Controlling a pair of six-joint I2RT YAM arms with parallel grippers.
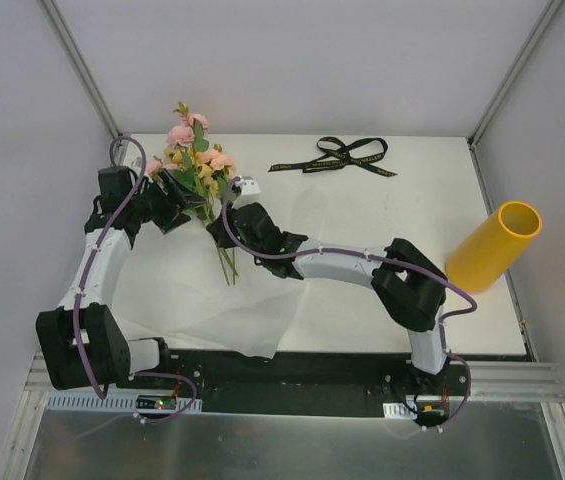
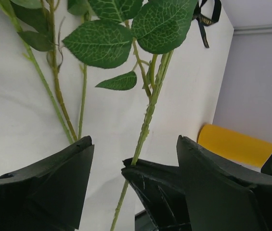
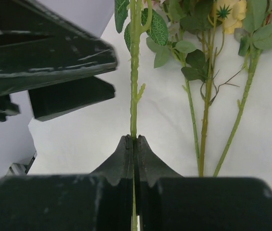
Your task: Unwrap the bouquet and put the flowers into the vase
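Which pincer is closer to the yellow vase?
Right. The right pincer, shut on a flower stem, sits mid-table, well left of the vase in the top view. The left pincer, open, is even farther left, beside the flowers.

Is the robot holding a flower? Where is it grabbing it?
Yes. The right claw pinches one green flower stem, below its leaves. The left claw is open, gripping nothing.

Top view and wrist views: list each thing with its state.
flowers, unwrapped, one stem pinched
ribbon, off the flowers, lying loose
vase, no flowers in it
left claw, open around the stems
right claw, shut on one stem
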